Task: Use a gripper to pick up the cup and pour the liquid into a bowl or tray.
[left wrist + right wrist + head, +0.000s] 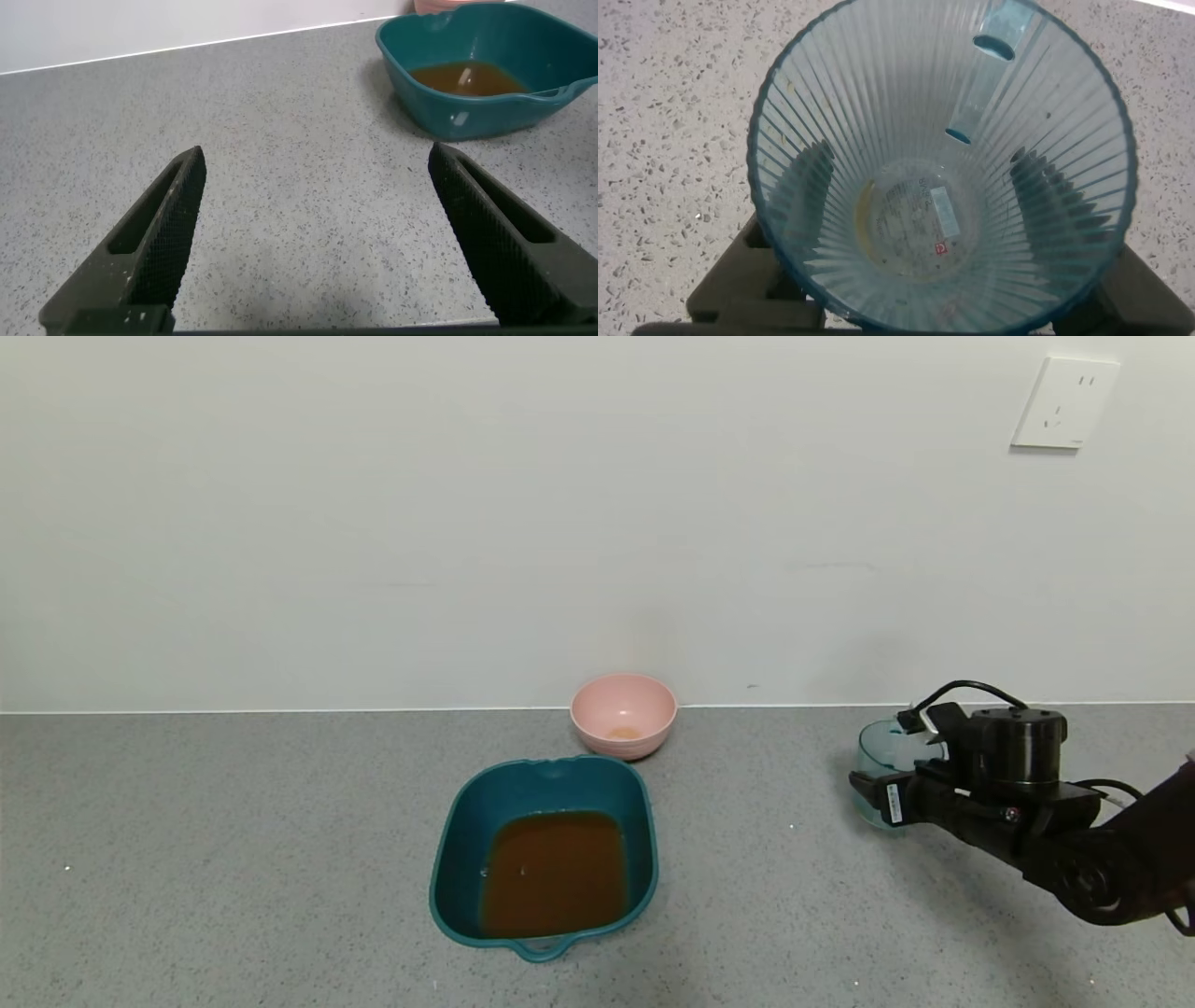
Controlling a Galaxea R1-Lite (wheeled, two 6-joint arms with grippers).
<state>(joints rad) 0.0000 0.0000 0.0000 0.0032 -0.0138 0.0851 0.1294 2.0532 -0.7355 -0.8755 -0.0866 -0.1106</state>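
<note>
The cup (878,745), pale blue-green and ribbed, is upright at the right of the counter, at or just above its surface. My right gripper (885,782) is shut on the cup, one finger on each side. In the right wrist view I look down into the cup (878,121); it holds only a thin brownish trace at its base, and the gripper's fingers (811,182) show through its walls. The reddish-brown liquid (553,870) lies in the dark teal tub (450,859) at the counter's middle. My left gripper (316,159) is open and empty over bare counter, with the tub (439,105) beyond it.
A small pink bowl (624,714) stands against the wall just behind the tub, with a faint stain inside. A white wall socket (1064,403) is at the upper right. Grey speckled counter (233,859) stretches to the left and between tub and cup.
</note>
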